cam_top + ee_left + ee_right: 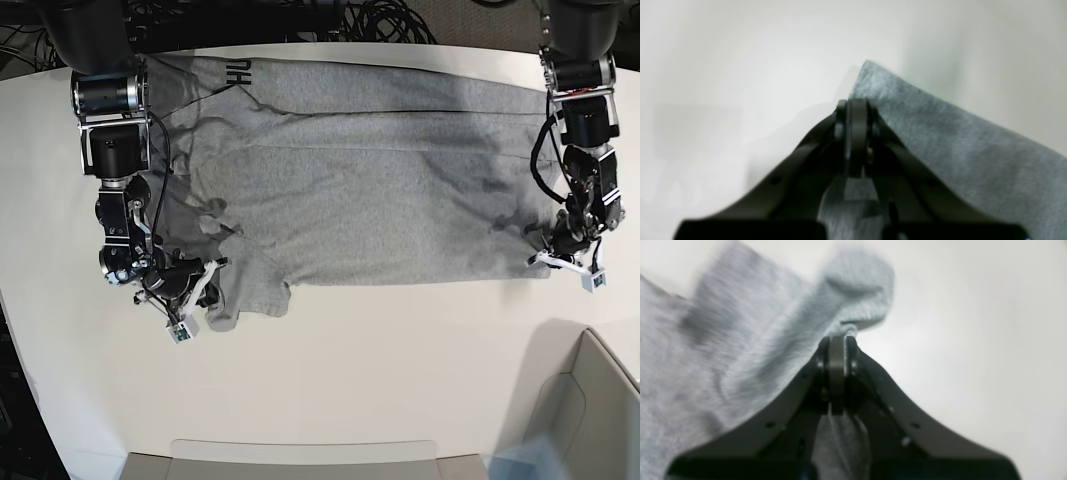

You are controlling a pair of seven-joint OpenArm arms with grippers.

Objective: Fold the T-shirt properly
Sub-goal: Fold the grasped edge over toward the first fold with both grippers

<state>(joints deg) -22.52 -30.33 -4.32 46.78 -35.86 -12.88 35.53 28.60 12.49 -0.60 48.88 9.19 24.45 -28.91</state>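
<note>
I see the shirt [360, 190] spread flat on the white table [350, 380], lying sideways in the base view, with a strip of black lettering showing at its far edge near my right arm. A sleeve bunches out from the shirt's near edge at that same end.

My left claw [857, 103] is closed tight on the shirt's edge, just beside a pointed corner of the cloth; grey fabric shows between the black fingers [858, 133] and runs off to one side of them, bare table on the other. In the base view this claw [562, 255] sits at the shirt's near corner, at the hem end.

My right claw [837, 340] is also clamped on the shirt [740, 356], pinching a rumpled fold, with cloth bulging just past its tips and more hanging behind them. In the base view it [195, 285] grips at the sleeve end, beside the bunched sleeve. The right wrist view is blurred.
</note>
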